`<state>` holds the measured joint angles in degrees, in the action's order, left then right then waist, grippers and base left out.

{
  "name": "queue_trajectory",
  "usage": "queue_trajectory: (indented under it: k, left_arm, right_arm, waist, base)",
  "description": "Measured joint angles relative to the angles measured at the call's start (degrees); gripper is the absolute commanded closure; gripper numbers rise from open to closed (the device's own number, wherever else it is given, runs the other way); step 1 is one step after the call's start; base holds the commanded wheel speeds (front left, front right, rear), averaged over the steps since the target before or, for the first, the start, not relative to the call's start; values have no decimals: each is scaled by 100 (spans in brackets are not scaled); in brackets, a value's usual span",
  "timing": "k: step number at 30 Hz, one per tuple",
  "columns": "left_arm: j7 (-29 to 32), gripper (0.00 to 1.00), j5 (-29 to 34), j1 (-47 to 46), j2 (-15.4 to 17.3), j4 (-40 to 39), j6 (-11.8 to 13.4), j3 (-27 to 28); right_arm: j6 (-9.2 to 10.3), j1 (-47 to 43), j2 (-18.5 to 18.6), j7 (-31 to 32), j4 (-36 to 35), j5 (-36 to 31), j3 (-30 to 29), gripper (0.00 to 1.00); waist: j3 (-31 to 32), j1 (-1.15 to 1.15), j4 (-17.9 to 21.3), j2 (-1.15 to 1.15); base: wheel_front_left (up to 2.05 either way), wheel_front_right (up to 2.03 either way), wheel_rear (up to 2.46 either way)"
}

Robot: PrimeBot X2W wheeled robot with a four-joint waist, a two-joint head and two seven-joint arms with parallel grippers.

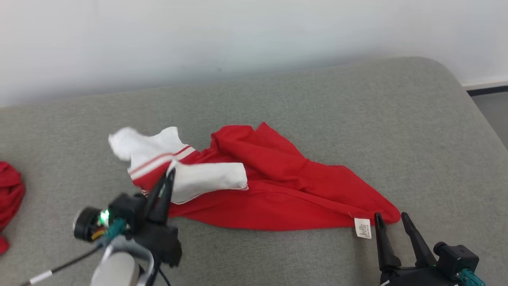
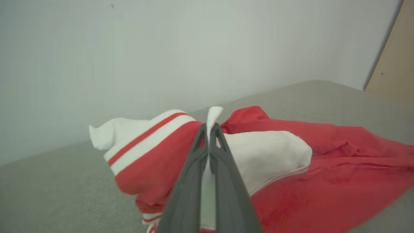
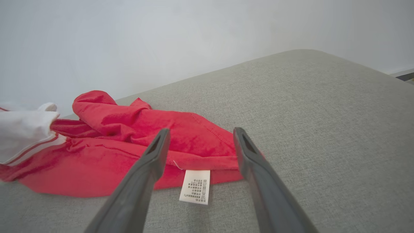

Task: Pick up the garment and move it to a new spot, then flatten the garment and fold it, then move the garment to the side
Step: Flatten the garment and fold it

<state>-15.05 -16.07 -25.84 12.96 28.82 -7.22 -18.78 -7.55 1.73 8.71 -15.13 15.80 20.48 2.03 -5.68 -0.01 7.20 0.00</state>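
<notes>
My left gripper (image 2: 209, 129) is clenched on a white fold of the garment (image 1: 278, 186). My right gripper (image 3: 200, 137) hangs spread just before the hem, by the care label (image 3: 195, 187). I judge it should close on that corner so both ends lift evenly. The thin, limp red cloth with white striped sleeves lies crumpled mid-cushion (image 1: 357, 119), on a coarse grey weave.

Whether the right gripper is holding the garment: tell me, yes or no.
No, the right gripper is open, jaws wide apart, near the garment's label.
</notes>
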Motion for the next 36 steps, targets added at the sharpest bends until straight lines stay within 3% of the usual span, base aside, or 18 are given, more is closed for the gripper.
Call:
queue_trajectory:
  k: [3,4,5,6,13,25,36]
  left_arm:
    - [0,100,-42,432,-107,-97,52,-27]
    - [0,91,-74,558,-169,-119,67,-30]
    - [0,67,-79,650,-209,-120,67,-45]
    - [0,1,-78,724,-243,-124,68,-51]
    - [0,0,-40,949,-443,-107,97,30]
    - [0,0,135,1981,-706,-956,321,287]
    - [0,0,70,2228,-835,23,370,291]
  right_arm:
    - [0,-9,33,0,32,0,37,0]
    - [0,-7,40,0,35,2,44,0]
    - [-1,-3,44,0,37,10,57,0]
    - [0,-2,56,0,38,11,63,0]
    - [0,-3,119,0,98,38,103,0]
    - [0,-75,98,0,140,111,65,0]
    - [0,-27,78,0,170,112,82,0]
  waist:
    - [60,0,-146,0]
    - [76,0,-188,0]
    - [89,0,-225,0]
    - [100,0,-259,0]
    - [168,0,-371,0]
    - [188,0,-326,0]
    - [75,0,-194,0]
  base:
    - [0,0,0]
    - [0,0,0]
    - [0,0,0]
    - [0,0,0]
    - [0,0,0]
    - [0,0,0]
    - [0,0,0]
